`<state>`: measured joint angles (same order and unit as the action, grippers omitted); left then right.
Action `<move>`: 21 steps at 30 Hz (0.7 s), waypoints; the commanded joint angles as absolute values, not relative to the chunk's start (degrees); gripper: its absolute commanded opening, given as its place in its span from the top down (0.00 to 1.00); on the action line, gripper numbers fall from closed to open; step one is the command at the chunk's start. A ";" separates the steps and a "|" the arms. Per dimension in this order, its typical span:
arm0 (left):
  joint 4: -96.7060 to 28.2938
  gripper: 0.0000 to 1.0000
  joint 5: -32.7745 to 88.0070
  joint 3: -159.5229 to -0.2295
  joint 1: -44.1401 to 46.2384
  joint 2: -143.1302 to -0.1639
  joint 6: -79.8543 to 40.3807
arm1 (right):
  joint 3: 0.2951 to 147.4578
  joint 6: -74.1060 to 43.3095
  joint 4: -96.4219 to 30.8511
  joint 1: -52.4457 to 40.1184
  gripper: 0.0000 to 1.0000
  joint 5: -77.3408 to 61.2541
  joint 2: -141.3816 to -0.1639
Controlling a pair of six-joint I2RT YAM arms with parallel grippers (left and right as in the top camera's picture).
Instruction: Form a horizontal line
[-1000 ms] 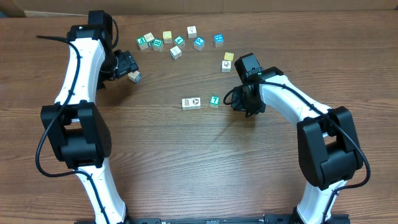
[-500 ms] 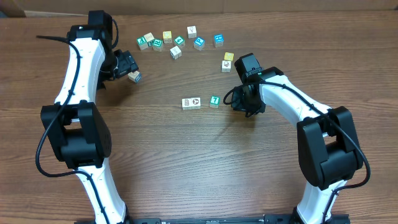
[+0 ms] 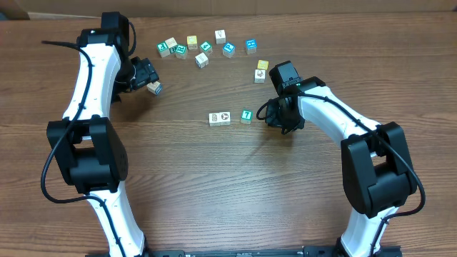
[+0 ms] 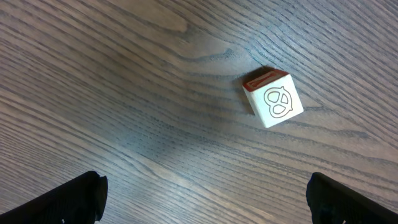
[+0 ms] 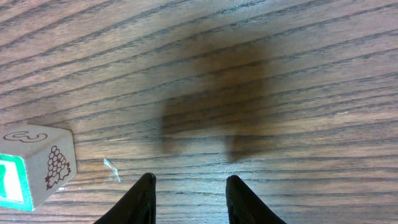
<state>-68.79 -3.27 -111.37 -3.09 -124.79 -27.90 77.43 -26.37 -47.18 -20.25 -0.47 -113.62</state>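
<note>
The horizontal line lies mid-table as a short row: two white-faced cubes touching, then a teal cube a small gap to their right. My right gripper sits low just right of the teal cube. In the right wrist view its jaws stand a little apart over bare wood, with the teal cube, grape print on its side, off to the left. My left gripper is at the far left, wide open. A white cube with a pretzel print lies ahead of it, untouched.
Several loose cubes are scattered in an arc along the far side, teal, white and yellow. A yellow cube and a white one lie just behind my right arm. The table's far edge runs along the top of the overhead view.
</note>
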 commanded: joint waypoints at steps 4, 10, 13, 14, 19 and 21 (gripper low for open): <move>-68.71 0.00 -3.55 -112.25 -2.61 -125.34 -27.40 | 77.19 -26.81 -46.19 -20.18 0.67 -0.05 -112.31; -68.71 0.00 -3.53 -112.25 -2.61 -125.34 -27.40 | 77.19 -26.81 -45.87 -20.18 0.67 -0.05 -112.31; -68.71 0.00 -3.55 -112.25 -2.61 -125.34 -27.40 | 77.19 -26.81 -45.87 -20.18 0.66 -0.05 -112.31; -68.71 0.00 -3.55 -112.25 -2.61 -125.34 -27.40 | 77.19 -26.79 -45.87 -20.18 0.66 -0.05 -112.31; -68.71 0.00 -3.55 -112.25 -2.61 -125.34 -27.40 | 77.19 -26.81 -45.39 -20.18 0.66 -0.05 -112.31; -68.71 0.00 -3.55 -112.25 -2.61 -125.34 -27.40 | 77.19 -26.81 -45.32 -20.18 0.66 -0.05 -112.31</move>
